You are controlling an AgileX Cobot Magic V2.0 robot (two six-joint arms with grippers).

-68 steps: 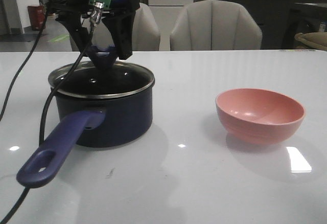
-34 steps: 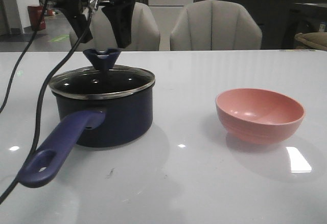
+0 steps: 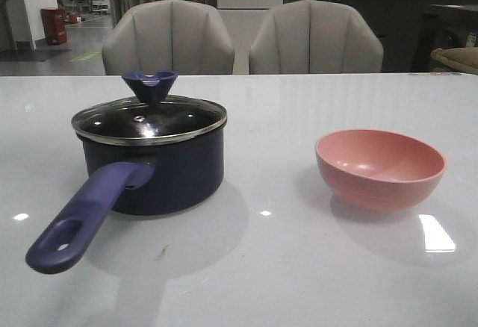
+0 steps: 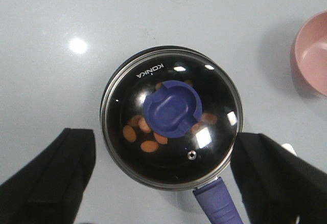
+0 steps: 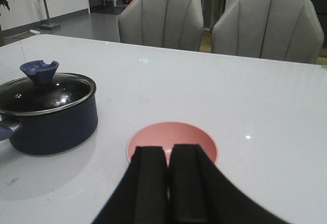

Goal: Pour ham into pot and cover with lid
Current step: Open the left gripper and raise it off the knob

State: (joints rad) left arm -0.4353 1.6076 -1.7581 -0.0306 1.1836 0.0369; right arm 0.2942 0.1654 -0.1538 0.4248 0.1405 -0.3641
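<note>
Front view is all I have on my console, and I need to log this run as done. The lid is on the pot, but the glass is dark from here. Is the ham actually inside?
Observer: Yes. The left wrist view looks straight down through the lid, and several orange-pink chunks of ham lie on the pot's black floor.
Operator: Where is the left gripper? I see no arm.
Observer: The left gripper hangs above the pot, open, fingers wide on either side of the lid.
Operator: And the right one?
Observer: The right gripper is shut and holds nothing, with the pink bowl just beyond its fingertips.
</note>
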